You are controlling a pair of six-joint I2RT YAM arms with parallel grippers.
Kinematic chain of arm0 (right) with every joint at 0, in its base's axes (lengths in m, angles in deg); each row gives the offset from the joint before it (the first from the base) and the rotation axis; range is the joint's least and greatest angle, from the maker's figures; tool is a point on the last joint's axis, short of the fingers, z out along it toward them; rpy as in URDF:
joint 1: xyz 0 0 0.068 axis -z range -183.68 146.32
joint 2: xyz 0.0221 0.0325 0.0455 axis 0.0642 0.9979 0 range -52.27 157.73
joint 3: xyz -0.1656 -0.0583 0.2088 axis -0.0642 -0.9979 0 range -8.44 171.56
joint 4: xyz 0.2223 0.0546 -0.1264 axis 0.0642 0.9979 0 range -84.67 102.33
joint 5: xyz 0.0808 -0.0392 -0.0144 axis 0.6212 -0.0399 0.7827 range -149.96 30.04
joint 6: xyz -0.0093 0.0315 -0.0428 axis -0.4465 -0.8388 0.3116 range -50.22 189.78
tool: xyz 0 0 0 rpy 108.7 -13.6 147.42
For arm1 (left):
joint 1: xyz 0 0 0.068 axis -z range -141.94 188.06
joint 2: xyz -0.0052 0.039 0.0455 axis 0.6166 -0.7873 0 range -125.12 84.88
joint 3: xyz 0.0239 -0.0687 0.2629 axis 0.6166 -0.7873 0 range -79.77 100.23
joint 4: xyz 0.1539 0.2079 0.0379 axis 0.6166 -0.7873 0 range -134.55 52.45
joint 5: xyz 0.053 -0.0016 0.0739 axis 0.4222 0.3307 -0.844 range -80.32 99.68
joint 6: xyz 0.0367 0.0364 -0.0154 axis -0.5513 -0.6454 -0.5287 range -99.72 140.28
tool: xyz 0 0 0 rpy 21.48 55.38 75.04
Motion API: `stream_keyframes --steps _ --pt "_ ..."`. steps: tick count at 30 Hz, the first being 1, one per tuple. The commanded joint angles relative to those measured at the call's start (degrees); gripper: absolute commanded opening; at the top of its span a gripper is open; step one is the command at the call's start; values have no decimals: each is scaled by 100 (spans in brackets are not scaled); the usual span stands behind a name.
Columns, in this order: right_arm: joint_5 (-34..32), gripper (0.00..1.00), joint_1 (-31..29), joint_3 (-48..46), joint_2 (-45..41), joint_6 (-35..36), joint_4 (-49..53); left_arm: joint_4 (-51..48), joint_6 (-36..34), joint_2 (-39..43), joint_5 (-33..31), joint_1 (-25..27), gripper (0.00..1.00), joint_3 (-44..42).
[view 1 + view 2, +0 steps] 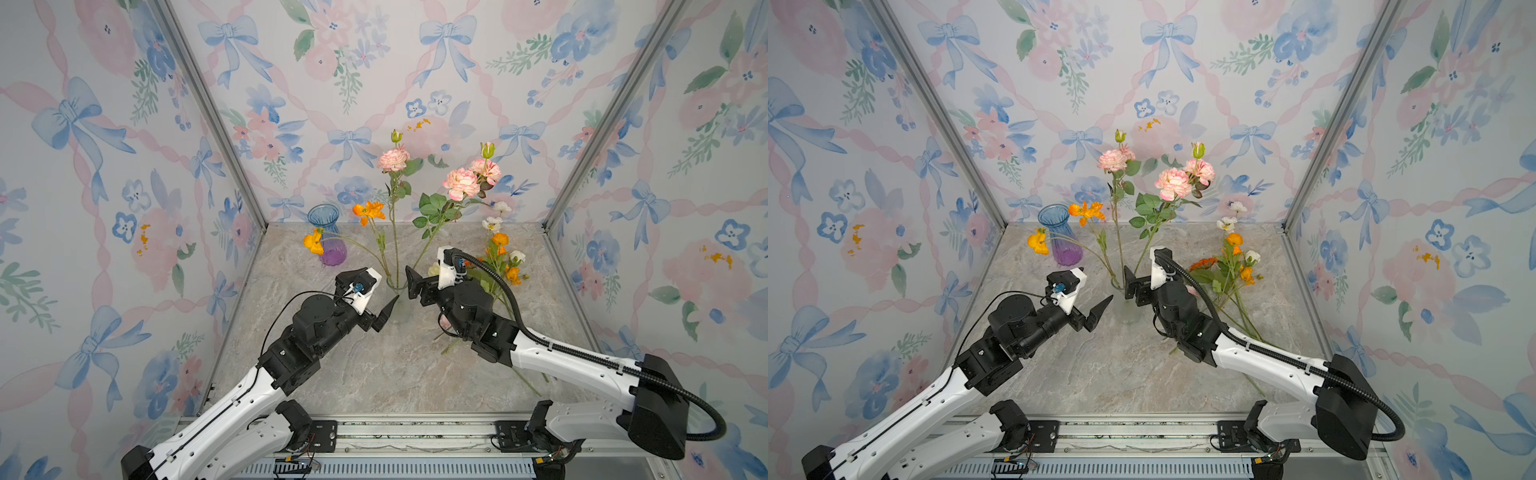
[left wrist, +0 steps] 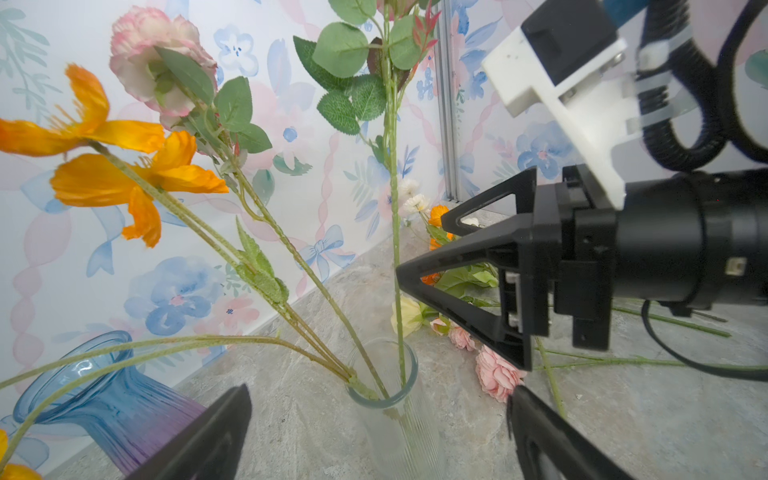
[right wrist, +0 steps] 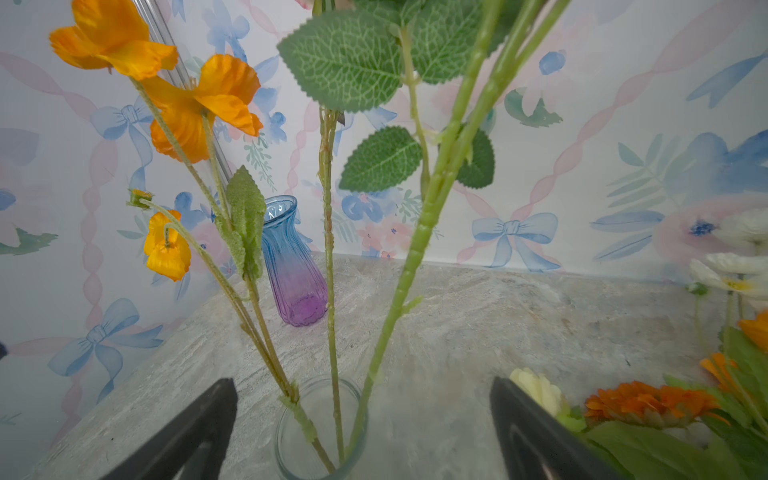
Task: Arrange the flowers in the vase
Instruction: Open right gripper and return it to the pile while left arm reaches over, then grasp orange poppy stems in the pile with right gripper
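Now | left end effector [image 2: 378,392]: spread wide, empty | right end effector [image 3: 361,382]: spread wide, empty | vase [image 1: 400,309]: between them

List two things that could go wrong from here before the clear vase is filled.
1. The clear vase is narrow and the tall flowers in it lean outward. The open left pincer and open right pincer sit close on either side, so a nudge might tip it.
2. The right arm stretches over the loose flowers lying on the table; pulling back low could drag or crush them.
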Motion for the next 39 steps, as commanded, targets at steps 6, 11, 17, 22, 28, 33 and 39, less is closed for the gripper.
stream_keyframes --steps 6,11,17,22,28,33,39 --pt "-171 96 193 -10 -1046 -677 2544 123 -164 -133 173 -37 98 -110" --pt "-154 93 697 -625 -1839 -1291 3256 158 -278 -458 521 -28 98 -66" --pt "-26 87 1483 -1060 -2719 -2375 4396 83 -483 -1103 1103 324 98 529" --pt "1604 83 2712 -1319 -2692 -2769 4776 -531 -1259 -2091 962 1046 98 1543" --pt "2807 70 3501 -1917 -2178 -2969 4033 -555 -1462 -2650 888 1328 98 1625" --pt "3212 60 3776 -2129 -1539 -3063 3218 -181 -1283 -2410 500 1348 98 1074" --pt "3264 52 3796 -2038 -702 -3182 2494 -74 -1299 -2180 347 1393 98 900"
